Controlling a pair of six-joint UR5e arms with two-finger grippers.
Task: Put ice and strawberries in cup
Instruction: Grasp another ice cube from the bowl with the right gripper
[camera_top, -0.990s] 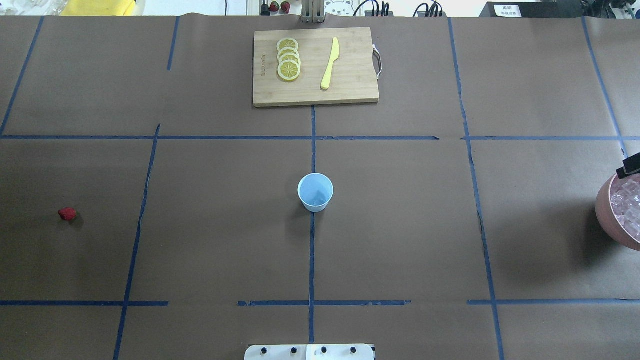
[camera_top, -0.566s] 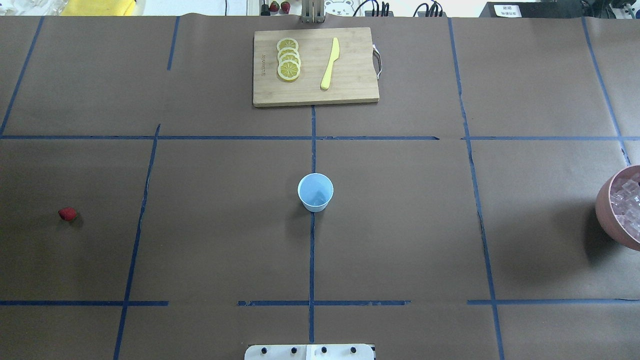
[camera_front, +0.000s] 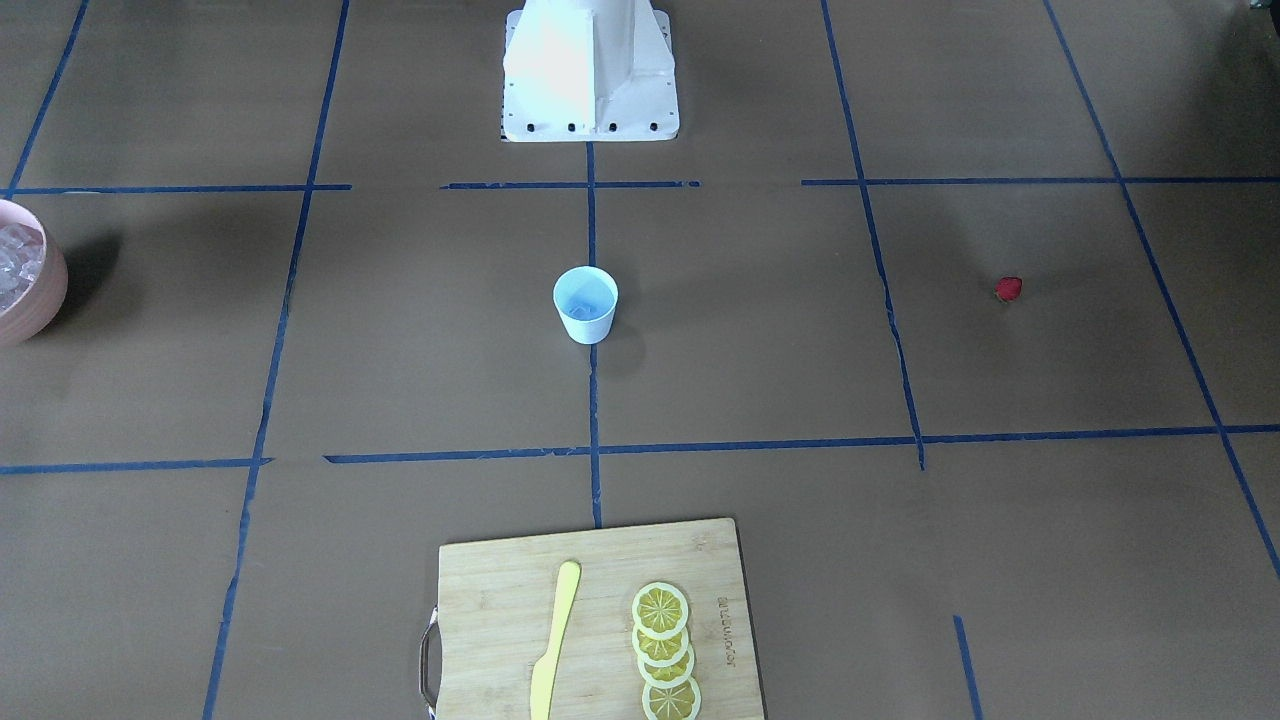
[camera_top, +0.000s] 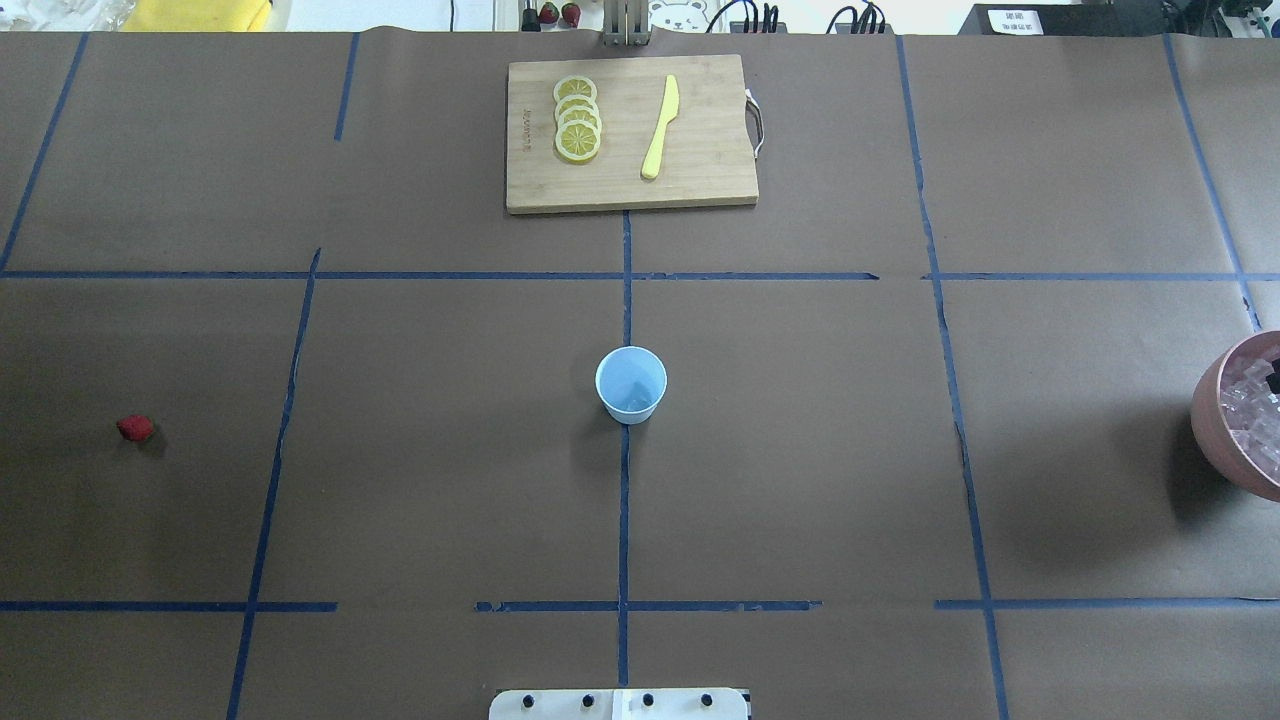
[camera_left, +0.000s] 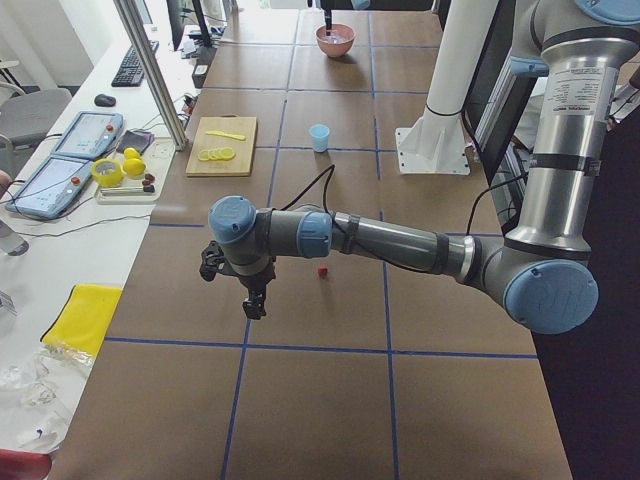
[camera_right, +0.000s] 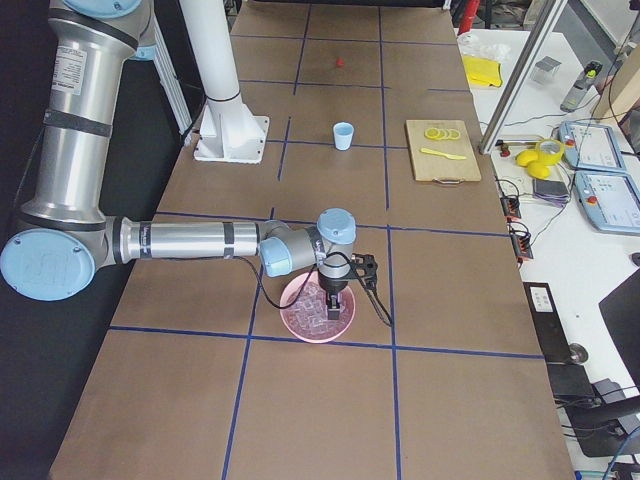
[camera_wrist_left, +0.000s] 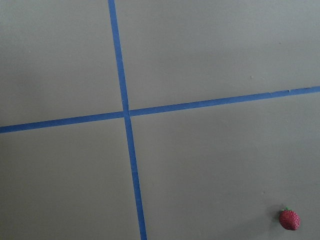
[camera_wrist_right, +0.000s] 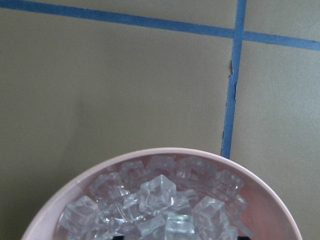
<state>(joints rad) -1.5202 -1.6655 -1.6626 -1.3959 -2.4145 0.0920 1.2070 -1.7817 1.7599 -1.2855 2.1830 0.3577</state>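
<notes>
The pale blue cup (camera_top: 631, 384) stands upright at the table's middle, also seen in the front view (camera_front: 586, 305). The red strawberry (camera_top: 135, 428) lies alone on the left part of the table and shows low right in the left wrist view (camera_wrist_left: 289, 219). Ice cubes (camera_wrist_right: 157, 192) fill the pink bowl (camera_wrist_right: 165, 152) at the right edge (camera_top: 1215, 420). My right gripper (camera_right: 333, 310) reaches down into the bowl, its dark fingertips (camera_wrist_right: 242, 231) apart among the cubes. My left gripper (camera_left: 252, 300) hangs over the table beside the strawberry (camera_left: 322, 271); I cannot tell whether it is open.
A wooden cutting board (camera_top: 630, 190) at the far middle holds lemon slices (camera_top: 577, 118) and a yellow knife (camera_top: 660, 127). The robot's white base (camera_front: 590, 70) stands at the near edge. Blue tape lines cross the brown table cover.
In the overhead view the right gripper's dark edge left the bowl's far rim, went out of view, and a dark tip now shows inside the bowl. Cup and strawberry have not moved.
</notes>
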